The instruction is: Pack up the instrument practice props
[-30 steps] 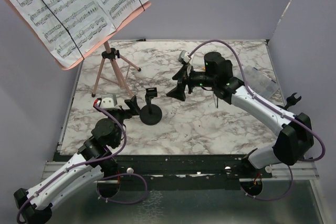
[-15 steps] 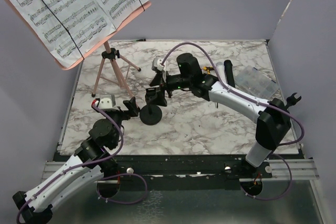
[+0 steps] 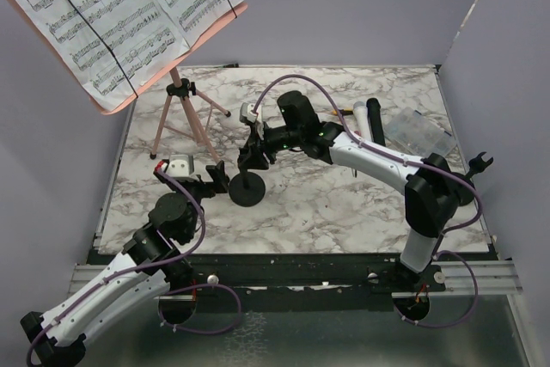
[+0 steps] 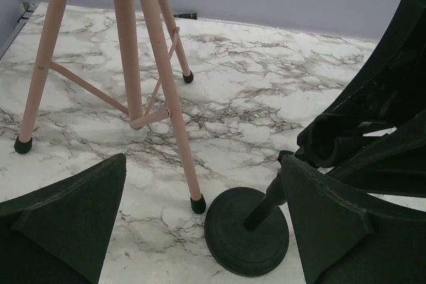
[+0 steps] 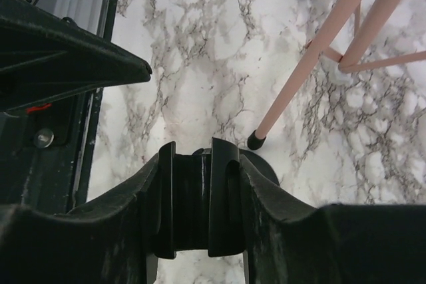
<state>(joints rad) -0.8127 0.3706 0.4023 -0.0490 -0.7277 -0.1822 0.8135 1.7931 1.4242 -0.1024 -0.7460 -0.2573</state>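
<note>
The right claw (image 3: 250, 159) reaches across to the middle of the marble tabletop (image 3: 335, 208) and is clenched on the clip at the top of a black round-based holder (image 3: 247, 191). In the right wrist view the clip sits squeezed between the two fingers (image 5: 229, 197), with the holder's base (image 5: 266, 167) showing below them on the marble. The holder stands upright, just beside the nearest foot of the pink tripod music rest (image 3: 176, 118).

The left claw (image 3: 216, 176) hovers just left of the same holder, released, with its fingers spread wide. In its wrist view the base (image 4: 246, 234) and slanted stem appear between them.

The music rest stands at the far left, and its board carries white sheet-music pages (image 3: 129, 15) under black bands. A white microphone (image 3: 361, 119) and a black microphone (image 3: 375, 118) lie side by side at the far right, next to a clear plastic compartment box (image 3: 418, 131).
</note>
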